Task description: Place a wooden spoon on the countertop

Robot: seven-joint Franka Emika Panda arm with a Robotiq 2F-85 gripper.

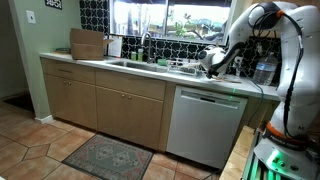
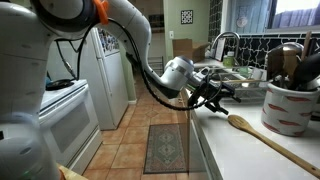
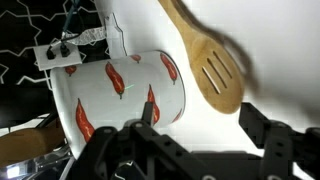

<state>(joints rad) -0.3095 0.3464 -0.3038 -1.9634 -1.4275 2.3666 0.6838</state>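
**Cut off, blurred, too small**

Wrist view: wooden spoon point(image 3: 218, 72) is sharp, handle cut by the top edge. Chili-print crock point(image 3: 120, 92) is partly hidden behind the gripper point(image 3: 185, 140), itself cropped at the bottom. In an exterior view the spoon handle point(image 2: 268, 140) and crock point(image 2: 290, 110) run off the right edge. In an exterior view the gripper point(image 1: 212, 60) is too small to read; spoon not discernible.
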